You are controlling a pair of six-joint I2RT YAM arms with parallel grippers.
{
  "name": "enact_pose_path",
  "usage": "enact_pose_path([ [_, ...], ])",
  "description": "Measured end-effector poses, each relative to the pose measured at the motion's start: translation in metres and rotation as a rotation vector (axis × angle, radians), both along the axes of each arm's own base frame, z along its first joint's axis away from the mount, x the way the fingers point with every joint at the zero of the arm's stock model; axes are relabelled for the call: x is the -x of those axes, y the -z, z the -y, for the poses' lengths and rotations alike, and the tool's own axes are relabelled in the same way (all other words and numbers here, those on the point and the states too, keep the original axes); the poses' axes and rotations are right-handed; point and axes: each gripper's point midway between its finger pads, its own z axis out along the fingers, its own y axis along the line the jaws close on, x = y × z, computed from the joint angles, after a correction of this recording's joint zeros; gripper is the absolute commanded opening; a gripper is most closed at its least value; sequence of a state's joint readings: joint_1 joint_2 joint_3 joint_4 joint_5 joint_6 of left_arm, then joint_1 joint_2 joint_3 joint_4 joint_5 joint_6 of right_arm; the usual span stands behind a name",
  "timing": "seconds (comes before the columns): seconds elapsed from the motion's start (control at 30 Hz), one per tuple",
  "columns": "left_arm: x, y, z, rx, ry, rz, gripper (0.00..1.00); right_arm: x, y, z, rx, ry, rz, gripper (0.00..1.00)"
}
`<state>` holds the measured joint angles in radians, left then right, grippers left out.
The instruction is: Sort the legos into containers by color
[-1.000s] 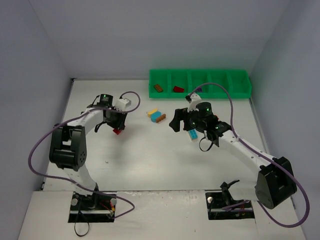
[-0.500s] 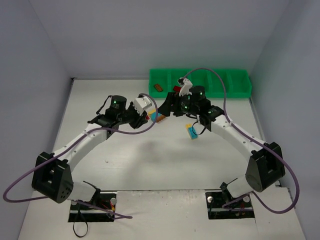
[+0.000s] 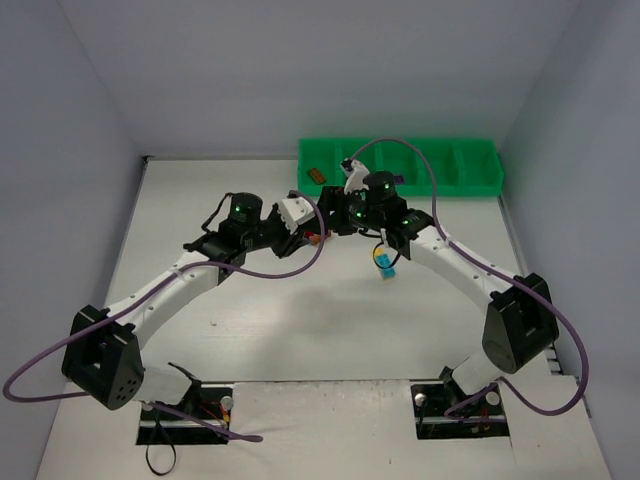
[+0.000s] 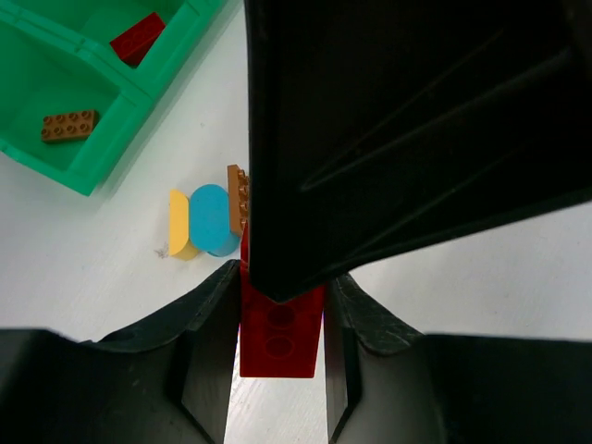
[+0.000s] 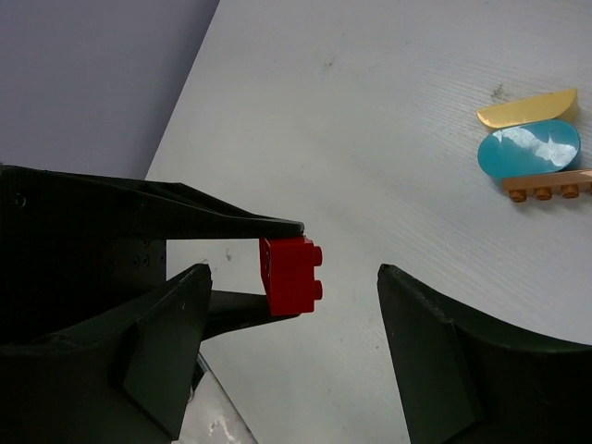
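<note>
Tight at centre: L gripper (image 4: 277,319) and R gripper (image 5: 291,277) nose to nose just short of green tray (image 3: 480,186), at its L end. Red brick (image 4: 280,333) pinched by L, in line w/ the wide gap betw. R jaws, room either side. Yellow-blue-brown stack (image 4: 208,220) on table (image 3: 300,320) close by (betw. grippers and tray). Small stack (image 3: 384,263) under R arm. Tray's R compartments unblocked from above; near table wide open.

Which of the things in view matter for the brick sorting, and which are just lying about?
Job: red brick in the left hand; yellow, blue and brown stack; yellow and blue brick; green tray, holding a brown brick and a red one.
Just there: purple cables; arm base plates.
</note>
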<state>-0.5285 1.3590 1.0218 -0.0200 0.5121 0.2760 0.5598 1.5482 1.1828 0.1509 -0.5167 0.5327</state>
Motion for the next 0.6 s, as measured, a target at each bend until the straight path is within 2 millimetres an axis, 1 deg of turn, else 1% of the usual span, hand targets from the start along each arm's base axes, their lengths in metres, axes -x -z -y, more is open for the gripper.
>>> enact_pose_path([
  [0.17, -0.001, -0.004, 0.001, 0.009, 0.004, 0.011, 0.08, 0.001, 0.002, -0.002, 0.001, -0.004, -0.006, 0.68],
  [0.37, -0.001, -0.008, 0.004, 0.017, 0.014, 0.021, 0.08, 0.001, 0.003, -0.002, 0.003, -0.004, -0.007, 0.62],
  [0.47, 0.000, -0.010, 0.007, 0.019, 0.021, 0.028, 0.08, 0.001, 0.007, -0.003, 0.008, -0.006, -0.015, 0.54],
  [0.53, 0.001, -0.010, 0.008, 0.020, 0.027, 0.029, 0.08, 0.001, 0.012, -0.005, 0.014, -0.010, -0.024, 0.46],
  [0.57, 0.001, -0.011, 0.009, 0.020, 0.027, 0.030, 0.08, 0.001, 0.014, -0.006, 0.017, -0.011, -0.027, 0.44],
  [0.6, 0.001, -0.011, 0.009, 0.021, 0.028, 0.032, 0.08, 0.000, 0.016, -0.006, 0.020, -0.012, -0.032, 0.37],
])
